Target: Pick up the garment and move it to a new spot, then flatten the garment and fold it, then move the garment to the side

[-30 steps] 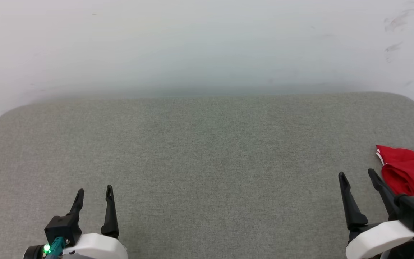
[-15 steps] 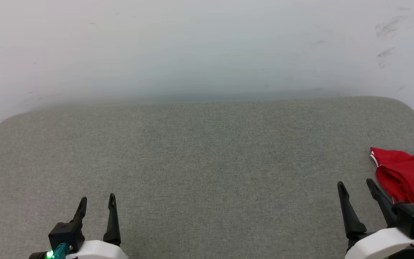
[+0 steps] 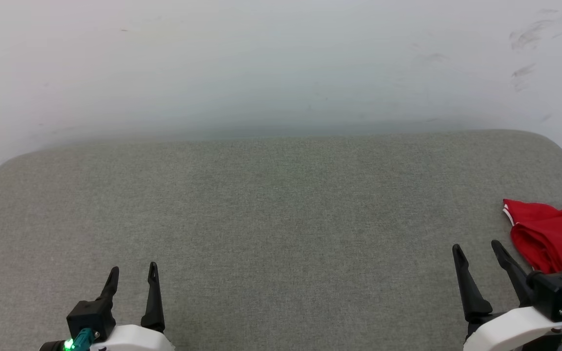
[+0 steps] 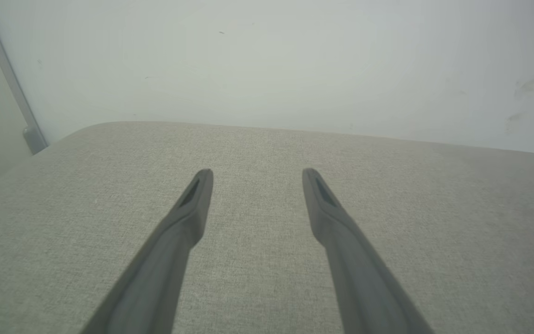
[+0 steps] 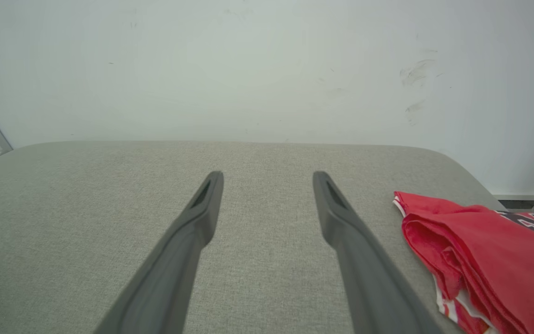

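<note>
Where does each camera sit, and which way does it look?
Head view: on the head, facing forward and down at the grey surface; left gripper lower left, right gripper lower right.
Left wrist view: left wrist, along its fingers, towards the wall.
Right wrist view: right wrist, along its fingers.
Shared: the garment, in head and right wrist views.

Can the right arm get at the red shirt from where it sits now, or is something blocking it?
Probably yes. The right pincer is open and empty, and the shirt lies bunched just to its right on the grey cushion, with nothing between them.
</note>
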### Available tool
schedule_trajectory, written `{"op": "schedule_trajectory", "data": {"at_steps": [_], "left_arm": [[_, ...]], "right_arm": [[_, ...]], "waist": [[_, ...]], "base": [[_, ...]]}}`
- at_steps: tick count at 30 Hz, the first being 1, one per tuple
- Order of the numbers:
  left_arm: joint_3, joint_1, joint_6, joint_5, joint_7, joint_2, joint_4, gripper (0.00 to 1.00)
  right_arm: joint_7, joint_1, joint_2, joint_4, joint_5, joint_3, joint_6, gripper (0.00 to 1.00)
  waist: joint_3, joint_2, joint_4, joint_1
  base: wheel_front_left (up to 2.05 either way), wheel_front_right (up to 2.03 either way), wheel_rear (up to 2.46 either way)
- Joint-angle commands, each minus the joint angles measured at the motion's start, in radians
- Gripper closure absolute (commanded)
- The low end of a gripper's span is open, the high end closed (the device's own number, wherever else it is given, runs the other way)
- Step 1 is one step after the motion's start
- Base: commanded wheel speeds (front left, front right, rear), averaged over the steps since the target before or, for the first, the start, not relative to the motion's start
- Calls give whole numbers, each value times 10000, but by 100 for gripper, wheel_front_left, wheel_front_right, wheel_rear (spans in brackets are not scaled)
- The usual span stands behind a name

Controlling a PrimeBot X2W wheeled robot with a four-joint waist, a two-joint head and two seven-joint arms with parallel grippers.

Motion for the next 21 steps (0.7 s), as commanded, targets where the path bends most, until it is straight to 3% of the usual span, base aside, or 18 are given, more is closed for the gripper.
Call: {"op": "schedule_trajectory", "data": {"at_steps": [1,3,4,10,21], "left_arm": [[71,-85,-57,-15,-47,17,56,0],[62,-113,-104,-29,-47,15,90,0],[26,-10,-90,-3,3,-3,113,100],[-55,291,-94,-29,61,-152,567,100],[321,13,-447,-1960,630,-329,551,100]], "right_arm": [[-53,-94,47,44,53,20,-9,0],[-47,-105,48,78,91,9,-9,0],[-26,2,2,76,78,8,0,100],[-23,235,4,578,111,9,2,100],[47,-137,-6,1032,2338,-81,1,100]], "waist": [[0,0,2,-1],[7,0,9,-1],[8,0,8,0],[9,0,8,0],[57,0,36,0]], "base": [[0,0,0],[0,0,0],[0,0,0],[0,0,0],[0,0,0]]}}
